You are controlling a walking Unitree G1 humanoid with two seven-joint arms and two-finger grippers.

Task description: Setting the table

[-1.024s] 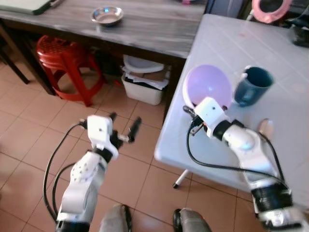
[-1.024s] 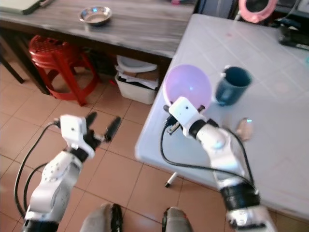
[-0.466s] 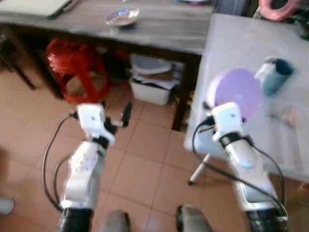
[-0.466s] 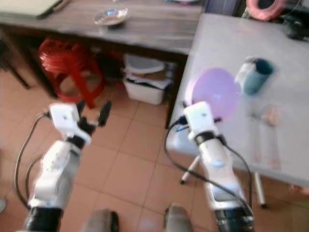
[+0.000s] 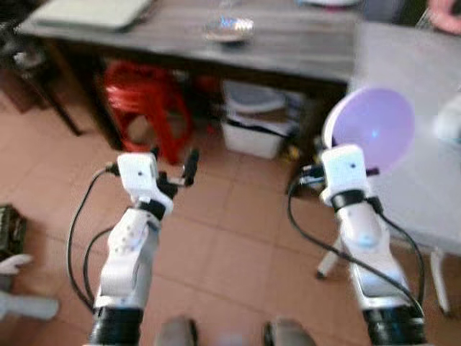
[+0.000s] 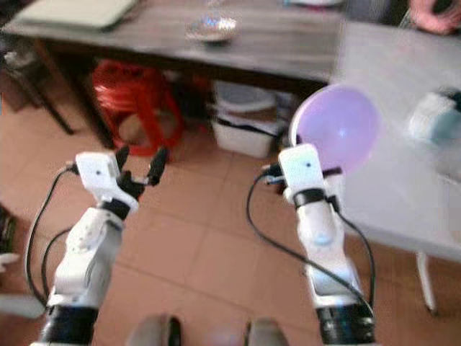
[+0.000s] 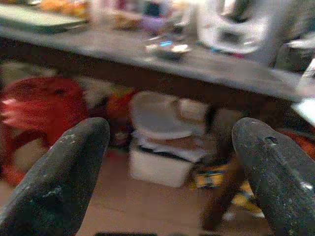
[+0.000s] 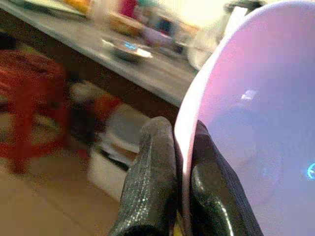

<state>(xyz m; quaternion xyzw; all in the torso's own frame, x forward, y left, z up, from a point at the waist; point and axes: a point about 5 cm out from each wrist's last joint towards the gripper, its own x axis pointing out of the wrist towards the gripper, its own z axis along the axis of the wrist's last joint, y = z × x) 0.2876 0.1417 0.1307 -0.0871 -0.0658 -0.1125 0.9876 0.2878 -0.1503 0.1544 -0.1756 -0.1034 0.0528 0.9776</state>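
The right gripper point(image 8: 172, 196) has its two black fingers point(image 8: 150, 182) pinched on the rim of a lilac bowl point(image 5: 374, 128), held up on edge partly past the side of the white table point(image 5: 403, 194). The left gripper point(image 7: 170, 167) is spread wide and empty, out over the tiled floor point(image 5: 230, 238), well away from that table.

The step appears to be carrying the bowl. Doing it well probably means keeping the pinch firm and the bowl clear of the table edge while the robot turns.

The right wrist view shows the rim squeezed between both fingers. The head views add the dark wooden table point(image 5: 288, 43) beyond, with a steel dish point(image 5: 227, 29) on it and a red stool point(image 5: 140, 97) beneath.
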